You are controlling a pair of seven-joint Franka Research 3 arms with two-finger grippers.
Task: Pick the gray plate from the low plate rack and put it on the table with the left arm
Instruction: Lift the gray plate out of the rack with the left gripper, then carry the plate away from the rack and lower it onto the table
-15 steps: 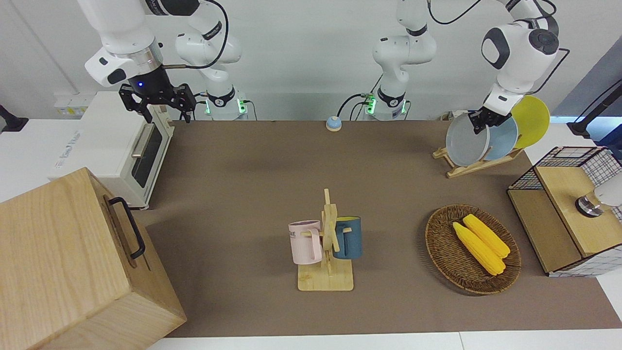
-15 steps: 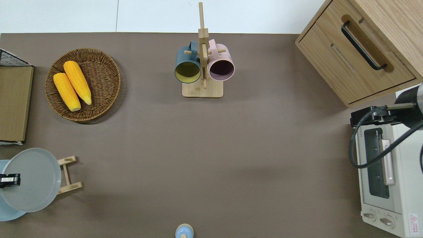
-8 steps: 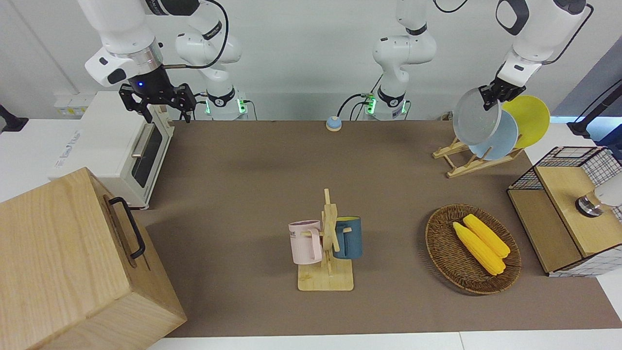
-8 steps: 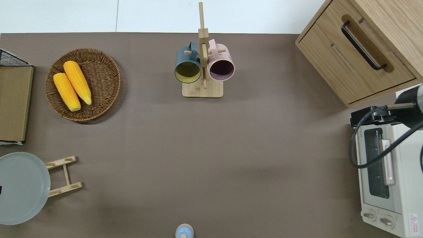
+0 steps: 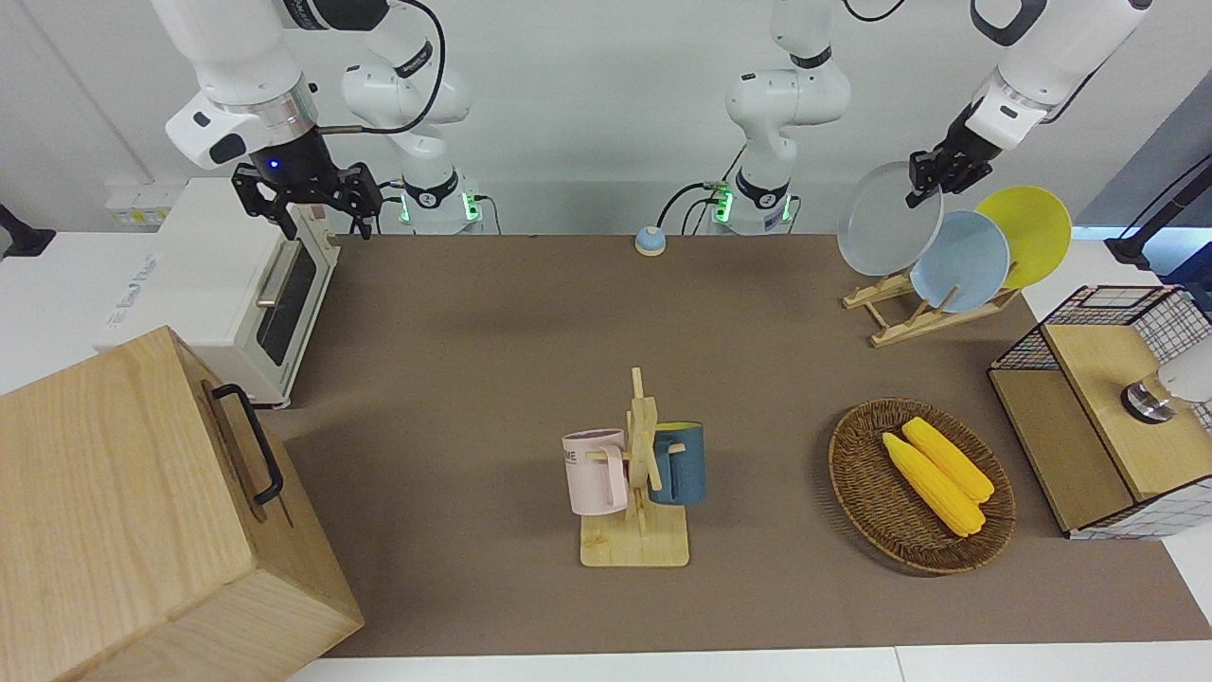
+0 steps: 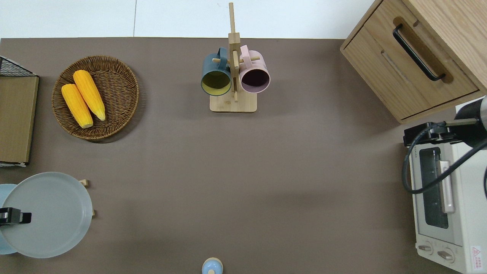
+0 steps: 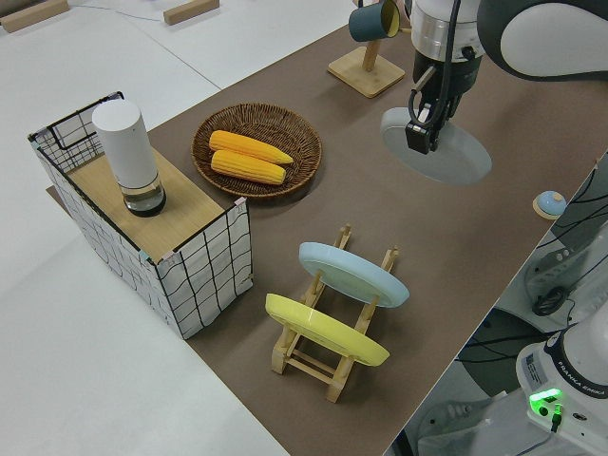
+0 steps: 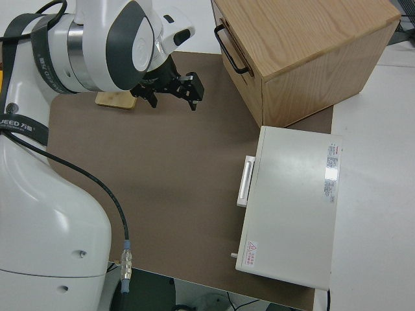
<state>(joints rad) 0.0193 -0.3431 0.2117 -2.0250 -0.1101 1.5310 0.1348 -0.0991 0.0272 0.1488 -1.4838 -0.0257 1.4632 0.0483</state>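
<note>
At the left edge of the overhead view the left gripper (image 6: 15, 217) is clamped on the rim of the gray plate (image 6: 49, 214), held in the air over the rack (image 5: 900, 313) – the blue plate (image 5: 961, 260) and yellow plate (image 5: 1027, 235) stand in it. At the right edge the right arm is parked, its gripper (image 5: 308, 199) open.

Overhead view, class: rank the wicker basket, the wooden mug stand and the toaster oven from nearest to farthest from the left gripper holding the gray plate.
Measured from the left gripper, shut on the gray plate:
1. Wicker basket, toward the left arm's end, holding corn.
2. Wooden mug stand, mid-table.
3. Toaster oven, at the right arm's end.
</note>
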